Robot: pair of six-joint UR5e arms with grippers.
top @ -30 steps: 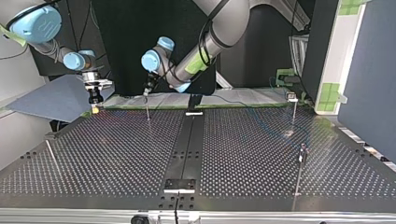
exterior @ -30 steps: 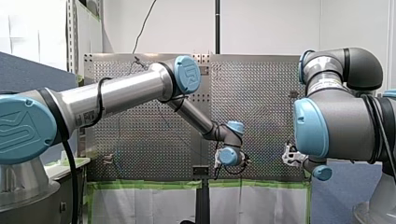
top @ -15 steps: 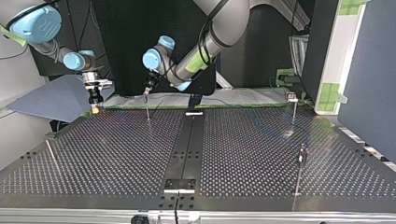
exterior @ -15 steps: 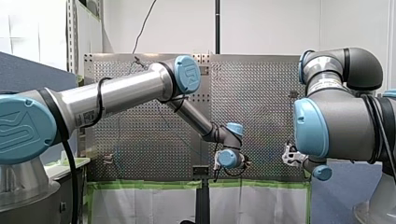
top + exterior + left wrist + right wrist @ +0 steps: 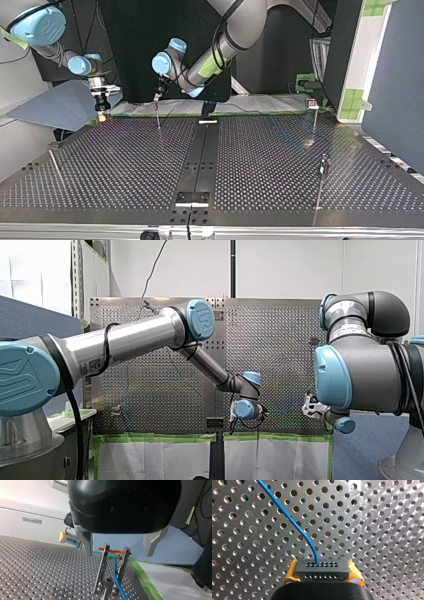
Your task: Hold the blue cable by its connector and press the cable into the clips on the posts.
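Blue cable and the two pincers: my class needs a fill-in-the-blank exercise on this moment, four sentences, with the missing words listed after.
The cable leaving the black connector is coloured ____. My right pincer grips the connector with pads coloured ____. In the left wrist view, the cable passes ____ the two prongs of the clip. My left pincer is ____ rather than shut.
Missing words: blue; yellow; between; open.

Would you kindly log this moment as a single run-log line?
right gripper: shut on connector | left gripper: fingers open, over clip post | blue cable: passes between its prongs | seating: cannot tell
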